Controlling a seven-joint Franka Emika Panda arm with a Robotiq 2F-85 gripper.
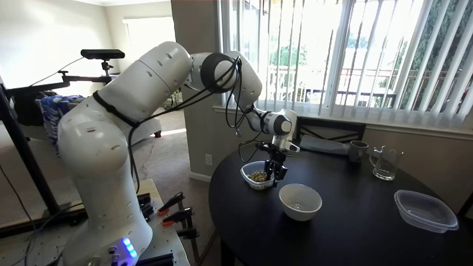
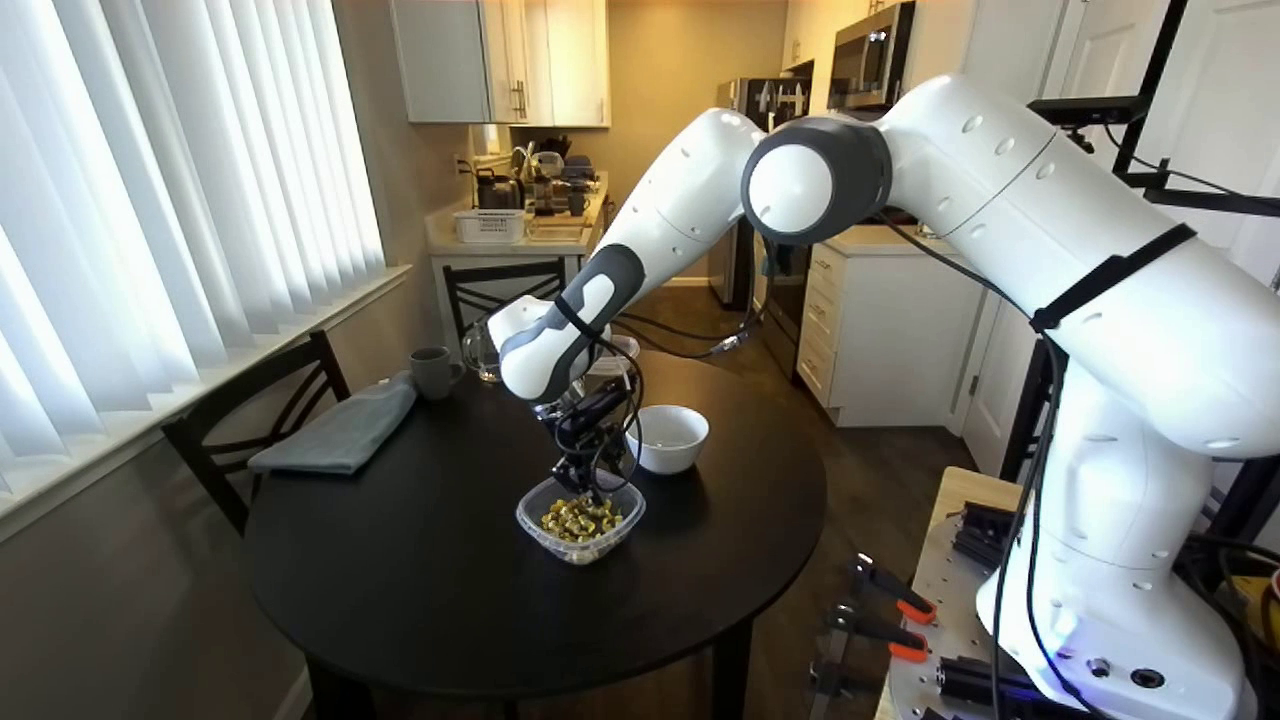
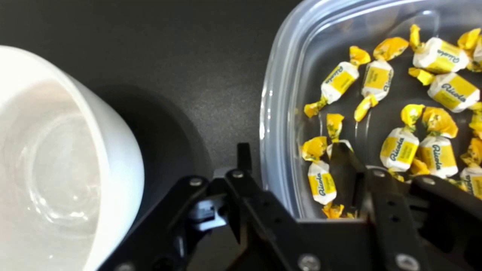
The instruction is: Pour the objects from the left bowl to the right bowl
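Note:
Several yellow-and-white wrapped candies (image 3: 340, 82), the objects, lie in a clear plastic container (image 3: 276, 94); both show in both exterior views, candies (image 1: 258, 176) (image 2: 580, 520) and container (image 1: 258, 187) (image 2: 575, 553). One empty white bowl (image 1: 300, 214) stands beside the container, also in the other views (image 2: 672, 460) (image 3: 122, 150). My gripper (image 3: 292, 162) is open, one finger outside the container's wall and one inside over the candies. It also shows in both exterior views (image 1: 272, 181) (image 2: 585, 488).
An empty clear container (image 1: 425, 216) stands near the table's edge. A grey mug (image 1: 357, 151), a glass mug (image 1: 387, 164) and a folded cloth (image 1: 325, 145) are along the window side. Chairs (image 2: 275, 400) stand around the dark round table (image 2: 400, 580).

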